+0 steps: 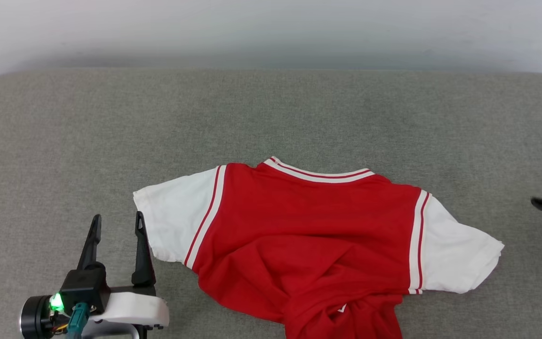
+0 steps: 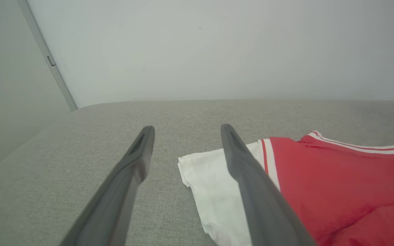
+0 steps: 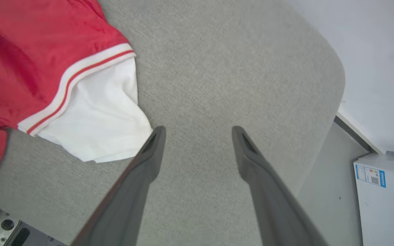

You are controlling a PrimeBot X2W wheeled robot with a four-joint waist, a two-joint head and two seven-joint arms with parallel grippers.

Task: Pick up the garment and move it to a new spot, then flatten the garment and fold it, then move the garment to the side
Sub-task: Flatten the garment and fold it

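Left claw (image 1: 117, 216) released, jaws wide, nothing in them, low over the grey cushion (image 1: 271, 108) just beside the white left sleeve (image 1: 172, 221) of the garment (image 1: 308, 221). Head view: garment lies mid-cushion, collar away from the robot, both sleeves out, but the lower body is bunched into a twisted wad (image 1: 341, 301) at the near edge, so not flat. Left wrist view: inner finger (image 2: 248, 177) overlaps the sleeve edge; touching or above, can't tell. Right wrist view: right claw (image 3: 198, 130) also spread and empty, one fingertip at the corner of the right sleeve (image 3: 94, 123). Risks, my read: pinching sleeves alone stretches the jersey and leaves the wad; a low fingertip could snag a sleeve and fold it under; pulling toward the robot may tip the bunched hem off the front edge.
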